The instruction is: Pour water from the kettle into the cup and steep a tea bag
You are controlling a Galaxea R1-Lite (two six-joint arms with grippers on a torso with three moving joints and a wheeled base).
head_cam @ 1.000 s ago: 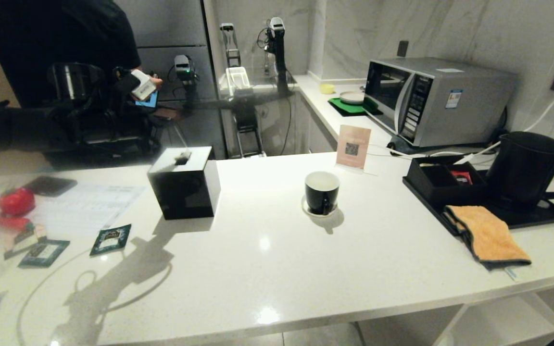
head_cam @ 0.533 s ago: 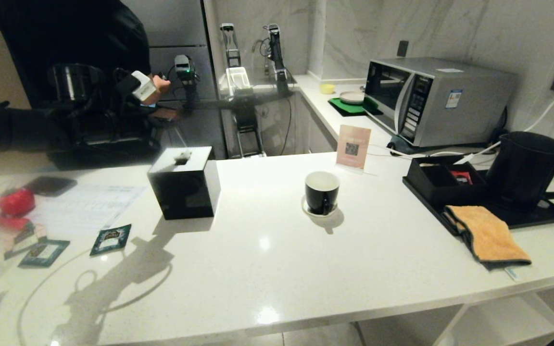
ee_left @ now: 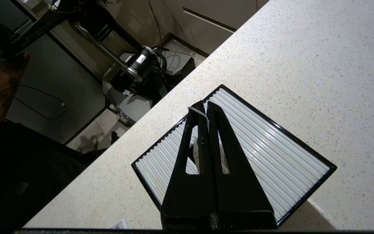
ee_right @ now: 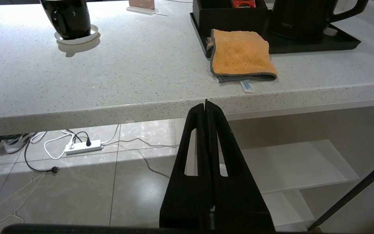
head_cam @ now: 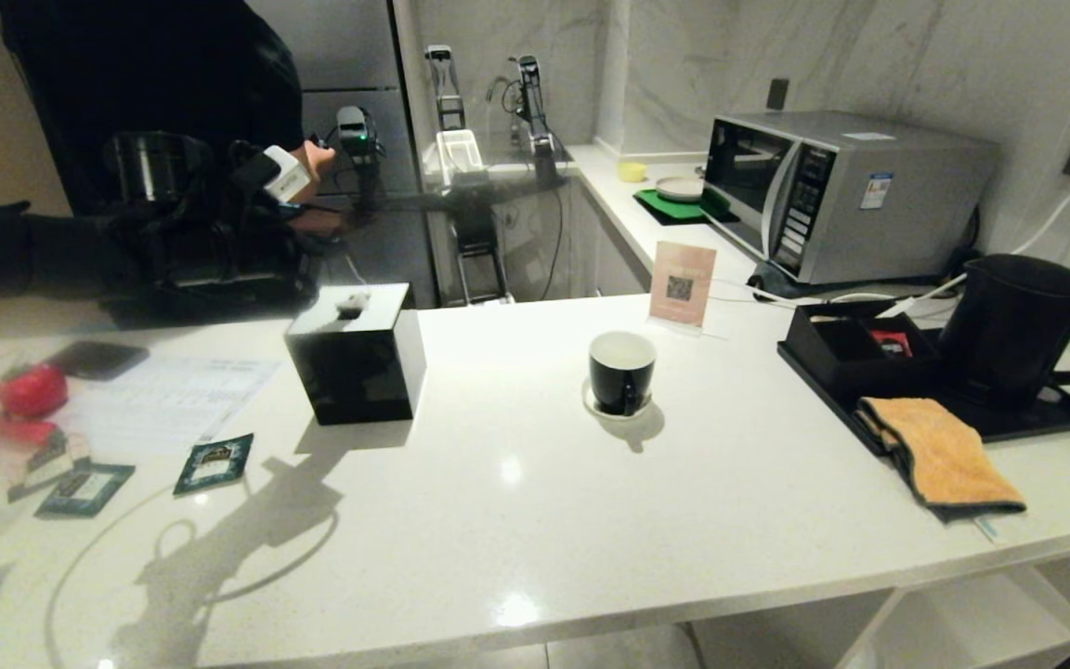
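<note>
Black left gripper [ee_left: 205, 104] above a ribbed box [ee_left: 271, 152], jaws clamped on the tea bag [ee_left: 196, 110] string. Right gripper [ee_right: 206, 104] below the table [ee_right: 109, 81] edge, jaws together. Cup [head_cam: 621, 372] mid-table.

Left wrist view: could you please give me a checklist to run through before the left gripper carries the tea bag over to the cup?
1. Left gripper shut on the tea bag's thin white string: ok.
2. Pale paper pouch hanging free under the gripper: cannot tell, the fingers hide it.
3. Gripper raised above the black box with the ribbed white top: ok.
4. Glossy black cup upright on its small white saucer: ok.
5. Water in the cup: cannot tell; the tall matte black kettle stands on its black tray.
6. Right gripper shut, parked below the counter edge: ok.
</note>
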